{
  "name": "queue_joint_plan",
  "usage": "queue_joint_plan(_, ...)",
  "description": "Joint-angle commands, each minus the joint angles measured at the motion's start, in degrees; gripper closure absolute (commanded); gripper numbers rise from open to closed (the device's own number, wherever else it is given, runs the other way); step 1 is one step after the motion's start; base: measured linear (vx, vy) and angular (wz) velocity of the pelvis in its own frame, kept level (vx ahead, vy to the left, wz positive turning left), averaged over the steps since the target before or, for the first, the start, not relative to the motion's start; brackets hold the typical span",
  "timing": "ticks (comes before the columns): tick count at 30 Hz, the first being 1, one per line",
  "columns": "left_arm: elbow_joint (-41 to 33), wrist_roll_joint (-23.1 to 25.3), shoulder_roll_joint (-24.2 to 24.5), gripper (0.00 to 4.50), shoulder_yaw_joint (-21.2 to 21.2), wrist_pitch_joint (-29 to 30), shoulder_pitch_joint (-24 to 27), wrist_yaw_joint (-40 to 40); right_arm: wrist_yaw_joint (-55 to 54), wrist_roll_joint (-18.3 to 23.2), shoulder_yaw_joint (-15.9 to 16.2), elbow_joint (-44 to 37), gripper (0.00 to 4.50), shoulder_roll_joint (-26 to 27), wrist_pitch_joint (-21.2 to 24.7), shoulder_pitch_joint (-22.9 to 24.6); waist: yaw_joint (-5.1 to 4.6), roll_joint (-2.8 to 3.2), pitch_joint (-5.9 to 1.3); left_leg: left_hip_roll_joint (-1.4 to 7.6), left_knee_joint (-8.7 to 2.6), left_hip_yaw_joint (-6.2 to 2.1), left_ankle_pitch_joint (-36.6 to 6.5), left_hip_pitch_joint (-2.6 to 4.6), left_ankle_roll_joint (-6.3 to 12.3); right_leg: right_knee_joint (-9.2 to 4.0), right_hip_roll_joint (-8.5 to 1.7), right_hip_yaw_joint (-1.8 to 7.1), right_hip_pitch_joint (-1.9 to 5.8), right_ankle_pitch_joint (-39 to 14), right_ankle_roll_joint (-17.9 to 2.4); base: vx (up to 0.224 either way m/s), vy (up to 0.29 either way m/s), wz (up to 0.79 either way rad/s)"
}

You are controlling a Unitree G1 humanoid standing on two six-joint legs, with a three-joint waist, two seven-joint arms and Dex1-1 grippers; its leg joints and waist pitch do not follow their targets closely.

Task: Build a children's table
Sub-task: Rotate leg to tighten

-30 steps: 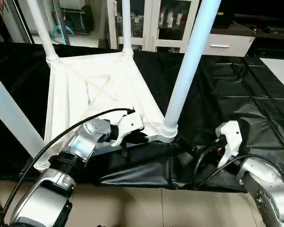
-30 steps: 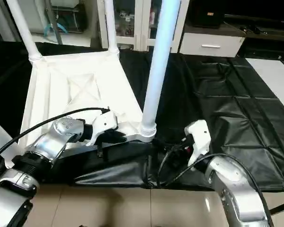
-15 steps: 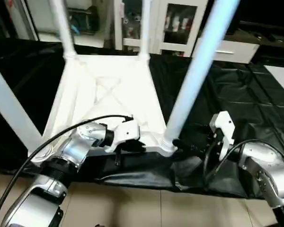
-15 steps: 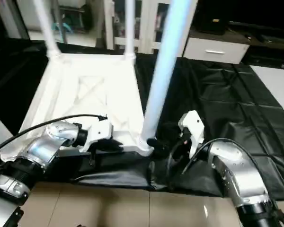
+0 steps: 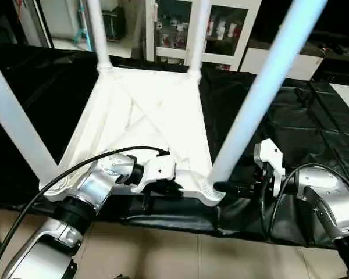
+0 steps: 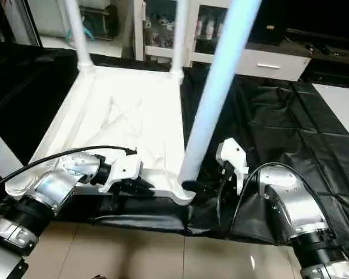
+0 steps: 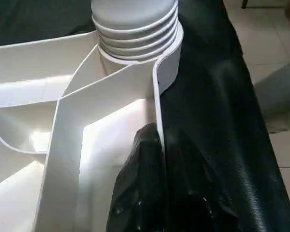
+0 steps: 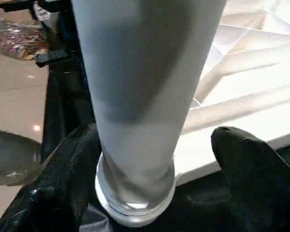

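Nearest the camera, the two silver forearms reach in over a tiled floor (image 5: pixel 163 256). The left hand (image 5: pixel 173 189) is closed on the near rim of the tabletop (image 5: pixel 145 116), its black fingers (image 7: pixel 140 193) pinched on the thin white edge wall, as the left wrist view shows. The right hand (image 5: pixel 221 187) stands wide open at the foot of the near right leg (image 5: pixel 262 87); in the right wrist view one black finger (image 8: pixel 246 164) sits on each side of the tube just above its socket, and the pictures do not settle whether they press on it.

The tabletop lies upside down on a black sheet (image 5: pixel 291 122) spread over a work table, its ribbed X-braced underside facing up and its near edge close to the sheet's crumpled front border. The near right leg rises, leaning, from the round corner socket (image 5: pixel 212 190) beside the left hand; the left wrist view shows the ribbed threaded collar (image 7: pixel 135 29) seated in that socket. The near left leg (image 5: pixel 14 128) stands at the near left corner.

Farther back, two more legs (image 5: pixel 96 29) (image 5: pixel 198 32) stand in the far corners. Behind the sheet is a white cabinet (image 5: pixel 221 26) with glass doors, and a low white drawer unit (image 6: pixel 267 61) sits to its right.
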Motion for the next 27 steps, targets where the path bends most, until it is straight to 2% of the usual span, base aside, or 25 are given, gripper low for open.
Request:
queue_joint_plan(1,0.3,0.4,-0.8,4.44,-3.5,0.0,1.5,-2.2,1.3,-0.4,0.1,0.7,0.6,-0.6,-1.0,-1.0,-0.39,-0.73,-2.8,2.03,-3.93,-0.35,-11.1,0.83,4.47,-3.2,-1.89,0.95,2.11,-10.2,-13.0,0.0,0.0,0.0)
queue_joint_plan(2,0.6,0.5,-0.9,4.44,-3.4,0.0,1.3,-2.1,2.6,-0.6,0.6,0.9,0.6,-0.9,-1.1,-1.0,-0.35,-0.66,-2.77,2.03,-3.98,-0.37,-11.2,0.8,4.39,-3.19,-1.84,0.92,2.12,-10.2,-13.1,0.0,0.0,0.0)
queue_joint_plan(3,0.8,0.6,-0.8,4.48,-3.4,-0.1,1.1,-2.1,3.3,-0.8,1.1,1.1,0.78,-1.1,-1.3,-1.0,-0.36,-0.73,-2.79,2.01,-3.95,-0.35,-11.3,0.82,4.42,-3.17,-1.79,0.9,2.14,-10.1,-13.1,0.0,0.0,0.0)
queue_joint_plan(5,1.4,0.9,-0.9,4.48,-3.4,-0.4,0.6,-1.8,5.2,-1.3,2.1,1.6,0.78,-1.6,-1.9,-1.0,-0.32,-0.72,-2.81,2.05,-3.94,-0.39,-11.5,0.84,4.48,-3.16,-1.84,0.87,2.14,-10.1,-13.2,0.0,0.0,0.0)
queue_joint_plan(6,1.6,1.0,-0.9,4.5,-3.4,-0.5,0.5,-1.8,5.7,-1.3,2.4,1.8,1.06,-1.6,-2.0,-1.0,-0.32,-0.73,-2.78,2.03,-3.95,-0.38,-11.5,0.83,4.49,-3.19,-1.82,0.88,2.15,-10.1,-13.2,0.0,0.0,0.0)
queue_joint_plan(9,1.9,1.1,-1.0,4.5,-3.4,-0.5,0.1,-1.5,6.5,-1.5,2.7,2.3,1.16,-1.4,-2.3,-1.2,-0.31,-0.82,-2.77,2.04,-3.98,-0.41,-12.0,0.84,4.22,-3.28,-1.91,0.91,2.13,-11.0,-13.2,0.0,0.0,0.0)
queue_joint_plan(11,2.2,1.2,-1.0,4.5,-3.4,-0.6,0.0,-1.5,7.2,-1.7,3.0,2.8,1.43,-1.3,-2.5,-1.5,-0.35,-0.8,-2.79,1.98,-3.98,-0.43,-12.0,0.77,4.07,-3.22,-1.83,0.88,2.18,-10.9,-13.1,0.0,0.0,0.0)
queue_joint_plan(19,2.7,1.5,-0.8,4.5,-3.5,-0.9,-0.2,-1.6,9.3,-2.3,3.6,5.0,2.05,-1.4,-3.8,-2.4,-0.23,-0.8,-2.85,1.99,-3.87,-0.36,-11.2,0.82,4.57,-3.05,-1.84,0.87,2.23,-9.2,-13.8,0.0,0.0,0.0)
queue_joint_plan(27,3.7,1.7,-0.6,4.5,-3.5,-1.3,-0.6,-1.8,10.0,-3.8,4.3,6.7,2.53,-1.2,-5.1,-2.2,-0.22,-0.62,-2.71,2.09,-4.15,-0.49,-14.1,0.98,3.41,-3.45,-1.87,0.86,2.08,-12.7,-13.1,0.0,0.0,0.0)
